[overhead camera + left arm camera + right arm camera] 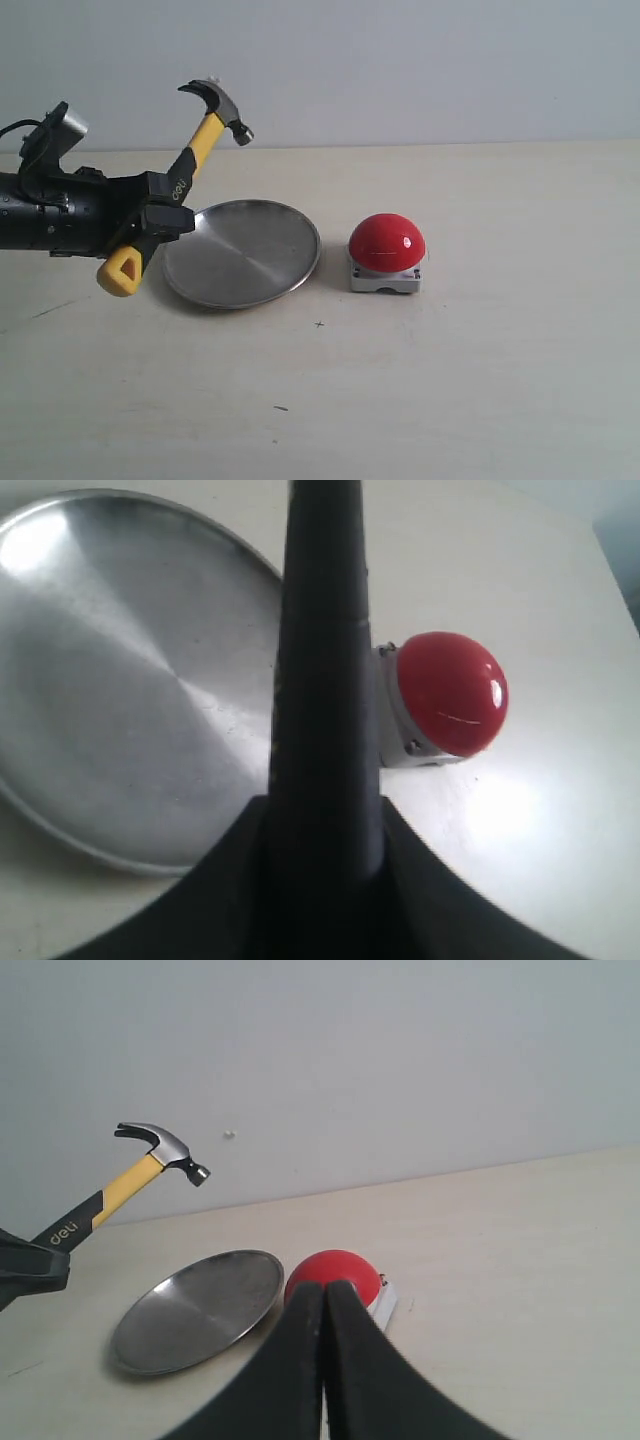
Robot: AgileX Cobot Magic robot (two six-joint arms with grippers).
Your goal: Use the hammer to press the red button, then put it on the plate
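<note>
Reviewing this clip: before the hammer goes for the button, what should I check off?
1. Left hand shut on hammer handle: ok.
2. Hammer head clear of the table: ok.
3. Head over red button: not ok, head is up near the plate.
4. Plate holds nothing: ok.
5. Right hand out of the swing path: cannot tell.

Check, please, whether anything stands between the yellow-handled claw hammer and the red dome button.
Nothing visible does: the left hand holds the hammer raised; only the round silver plate lies below its way to the button.
</note>
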